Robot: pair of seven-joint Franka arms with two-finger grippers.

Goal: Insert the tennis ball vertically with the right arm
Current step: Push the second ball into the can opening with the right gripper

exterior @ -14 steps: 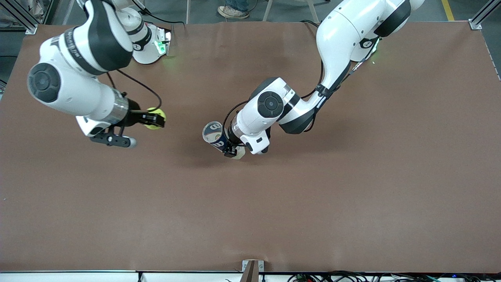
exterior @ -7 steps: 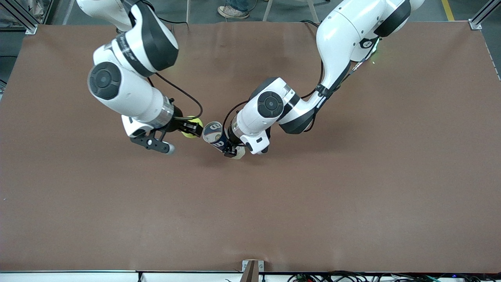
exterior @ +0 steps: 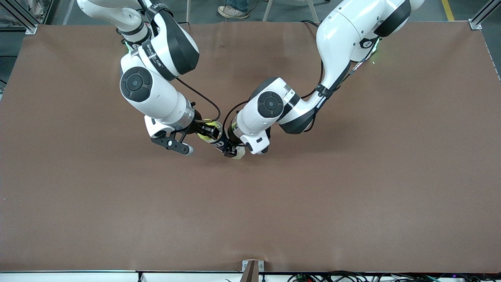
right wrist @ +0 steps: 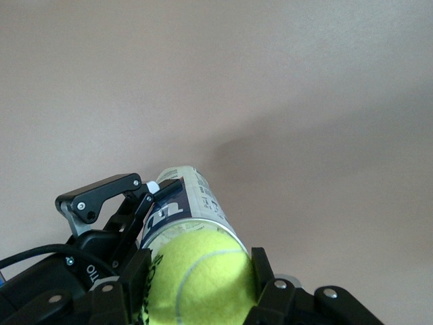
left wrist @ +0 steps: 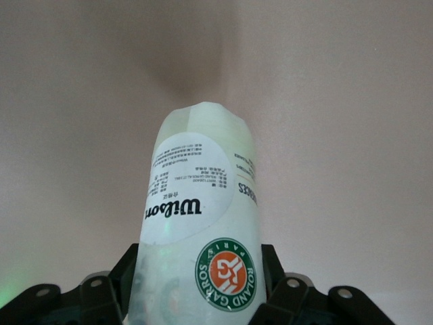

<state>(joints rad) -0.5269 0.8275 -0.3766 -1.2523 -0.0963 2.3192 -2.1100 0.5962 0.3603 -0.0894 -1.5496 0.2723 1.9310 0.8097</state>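
Right end effector [exterior: 208,131], now over from its table end, one tennis ball [right wrist: 196,279] gripped at the one can [left wrist: 197,230] clamped in left end effector [exterior: 231,149].

One tennis ball [right wrist: 196,281], one ball can [left wrist: 199,230], two grippers, one table [exterior: 352,196].

The tennis ball [exterior: 208,129] hides the can [exterior: 221,142] mouth (front view); both wrist views crop the pincers.
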